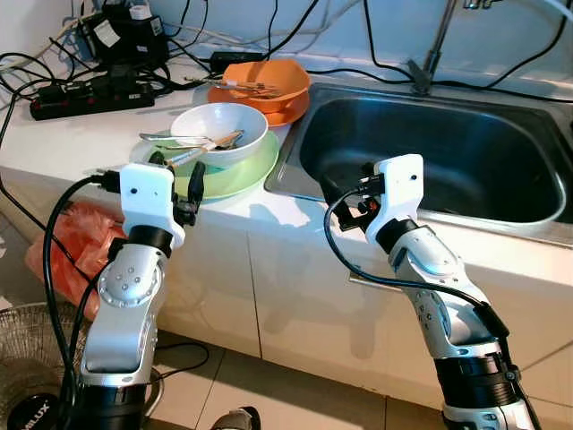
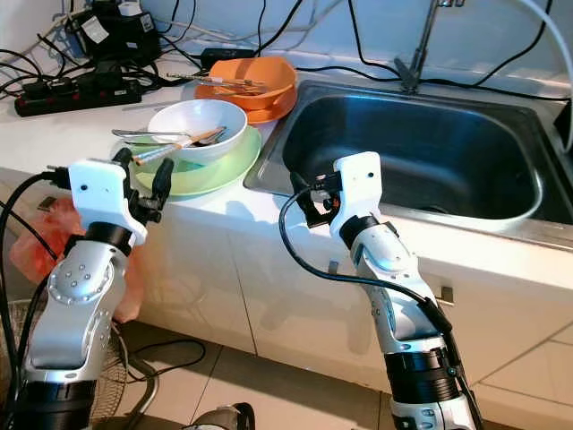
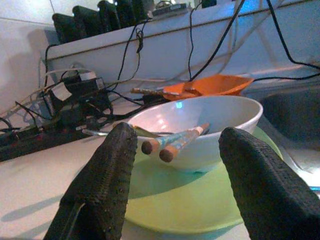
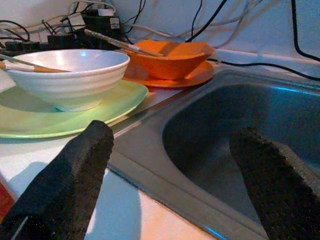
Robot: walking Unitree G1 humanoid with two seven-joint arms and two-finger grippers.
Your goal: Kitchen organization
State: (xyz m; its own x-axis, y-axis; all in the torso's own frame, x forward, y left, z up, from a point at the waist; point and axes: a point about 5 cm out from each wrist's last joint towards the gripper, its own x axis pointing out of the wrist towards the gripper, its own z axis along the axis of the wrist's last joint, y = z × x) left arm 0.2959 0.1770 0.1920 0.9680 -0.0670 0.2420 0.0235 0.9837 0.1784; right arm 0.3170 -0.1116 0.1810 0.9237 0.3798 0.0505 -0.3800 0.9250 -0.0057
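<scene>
A white ceramic bowl [image 1: 220,125] holding chopsticks [image 3: 172,142] sits on a pale green plate [image 1: 235,176] beside the steel sink [image 1: 430,152]. The left gripper [image 1: 177,173], fingers apart, hovers just before the plate; the right gripper [image 4: 170,165], fingers apart, hovers at the sink's edge.

The sink [image 1: 537,224] runs off the right edge of the head view, and its tap [image 1: 430,54] is cut off at the top. The right gripper [image 1: 345,193] is mostly hidden behind its own white wrist housing. The chopsticks' [image 3: 172,142] far ends disappear inside the white bowl [image 3: 220,120].
</scene>
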